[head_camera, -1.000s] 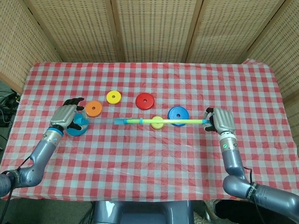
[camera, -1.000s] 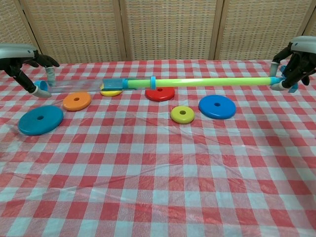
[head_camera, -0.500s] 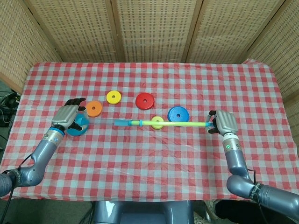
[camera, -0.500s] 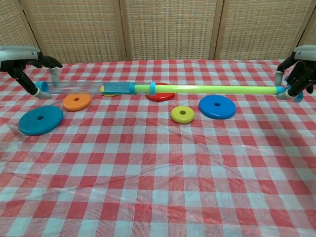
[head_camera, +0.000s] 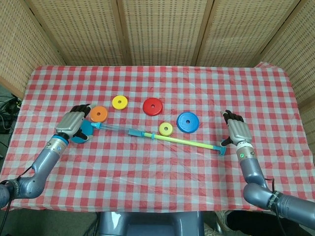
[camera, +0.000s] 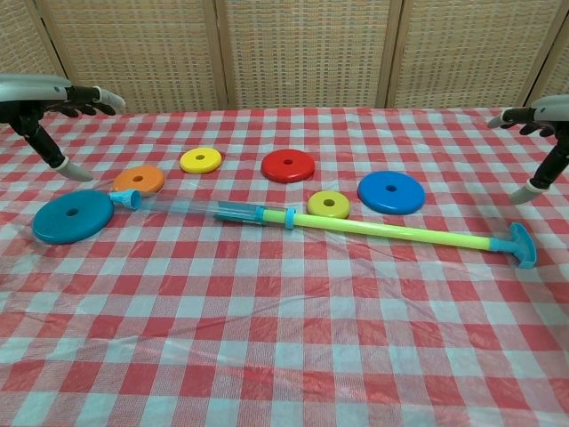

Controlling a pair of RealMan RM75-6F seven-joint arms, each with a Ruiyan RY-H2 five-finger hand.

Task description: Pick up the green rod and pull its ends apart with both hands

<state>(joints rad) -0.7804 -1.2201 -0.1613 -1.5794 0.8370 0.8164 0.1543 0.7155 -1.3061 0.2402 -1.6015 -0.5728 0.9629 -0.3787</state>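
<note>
1. The green rod [head_camera: 184,141] lay flat on the surface [head_camera: 157,187], just in front of the small yellow disc [head_camera: 166,129].
2. Its long axis ran slantwise between the hands.
3. The left hand [head_camera: 73,123] and right hand [head_camera: 238,131] were open, holding nothing.

1 green rod [head_camera: 187,141]; 6 discs [camera: 288,165] — 2 hands [head_camera: 73,122].

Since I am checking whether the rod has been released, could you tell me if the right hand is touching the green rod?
Apart. In the chest view the right hand is open above the table, and checkered cloth shows between it and the green rod lying below.
</note>
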